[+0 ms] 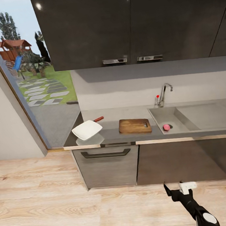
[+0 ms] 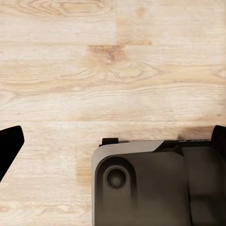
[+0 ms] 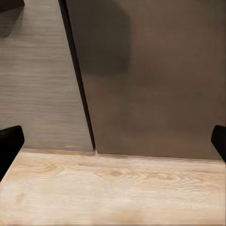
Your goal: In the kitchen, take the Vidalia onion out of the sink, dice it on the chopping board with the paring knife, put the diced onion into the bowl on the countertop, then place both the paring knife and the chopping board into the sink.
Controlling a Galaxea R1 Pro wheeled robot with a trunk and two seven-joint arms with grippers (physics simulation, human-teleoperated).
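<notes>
Inside sink (image 1: 181,117), onion (image 1: 166,127); board (image 1: 135,125) beside.

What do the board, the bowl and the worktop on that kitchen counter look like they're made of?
The chopping board looks like brown wood: grain streaks show on it. The bowl looks like white glazed ceramic or plastic, and its smooth face leaves that open. The countertop looks like smooth grey metal or laminate, since it carries a faint reflection under the bowl.

Grey table (image 1: 115,135) carries white bowl (image 1: 87,129) at 9 o'clock, knife (image 1: 98,119) behind it, chopping board (image 1: 135,126) centre, sink (image 1: 182,116) at 3 o'clock.
</notes>
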